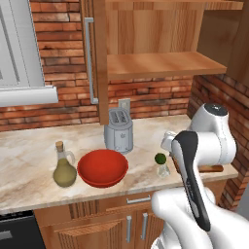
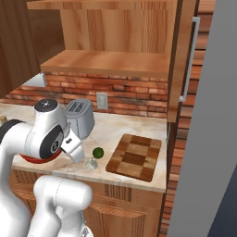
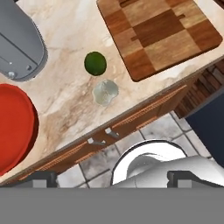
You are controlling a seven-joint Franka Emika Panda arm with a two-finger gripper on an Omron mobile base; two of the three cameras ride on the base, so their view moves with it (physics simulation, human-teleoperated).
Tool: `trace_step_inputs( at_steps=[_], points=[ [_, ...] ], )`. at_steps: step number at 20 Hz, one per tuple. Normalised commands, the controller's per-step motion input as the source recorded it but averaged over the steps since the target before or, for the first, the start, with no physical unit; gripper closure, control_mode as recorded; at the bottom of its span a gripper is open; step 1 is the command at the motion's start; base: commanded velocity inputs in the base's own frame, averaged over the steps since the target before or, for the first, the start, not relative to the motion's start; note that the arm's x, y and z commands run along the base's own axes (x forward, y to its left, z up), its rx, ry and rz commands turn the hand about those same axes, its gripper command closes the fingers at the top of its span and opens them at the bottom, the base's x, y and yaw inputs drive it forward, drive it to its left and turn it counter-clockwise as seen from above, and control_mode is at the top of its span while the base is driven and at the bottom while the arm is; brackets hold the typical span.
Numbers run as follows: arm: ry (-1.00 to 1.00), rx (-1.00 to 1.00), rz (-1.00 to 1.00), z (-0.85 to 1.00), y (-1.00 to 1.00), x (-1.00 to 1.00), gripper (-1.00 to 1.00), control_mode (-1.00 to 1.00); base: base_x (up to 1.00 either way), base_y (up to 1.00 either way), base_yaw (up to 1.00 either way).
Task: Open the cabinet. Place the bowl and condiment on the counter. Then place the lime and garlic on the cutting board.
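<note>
The two-finger claw [image 3: 111,175] is standing with its jaws fully apart and holding nothing; in the hand view its dark tips are flanking the bottom edge, poised above the counter's front edge.

Nearest ahead of the claw, the small pale whitish-grey garlic bulb [image 3: 105,92] is lying on the long beige marble-patterned counter [image 3: 65,94], close to the front edge. Judged light, papery and lumpy, it is probably best pinched across its widest part with gentle force, since the skin may crush or slip.

Just beyond it, nearly touching, the small dark green lime [image 3: 95,63] is resting. It looks firm, smooth and apt to roll, so a grip across its middle, centred, seems safest.

Farther ahead and to one side, the square wooden cutting board of light and dark brown blocks [image 3: 159,35] is lying flat and bare, awaiting both items.

To the other side, the wide glossy red bowl [image 3: 15,127] and the grey metal toaster [image 3: 19,48] are sitting on the counter. Beyond the bowl, the olive-green pear-shaped condiment bottle with cork stopper [image 1: 64,168] is standing upright.

Farthest, the warm-brown wooden wall cabinet [image 1: 146,34] is hanging open, its shelves empty.
</note>
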Motion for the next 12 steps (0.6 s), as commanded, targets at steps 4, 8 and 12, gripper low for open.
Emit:
trace_step_inputs(
  at_steps=[4,8,12],
  points=[
    [-0.02,-0.08,0.0,0.0,0.0,0.0,-1.0,-1.0,0.0,0.0,0.0],
    [-0.02,-0.06,0.0,-0.01,0.0,0.0,-1.0,-1.0,0.0,0.0,0.0],
    [-0.02,0.0,0.01,-0.11,-0.04,0.0,-1.0,-1.0,0.0,0.0,0.0]
  ],
)
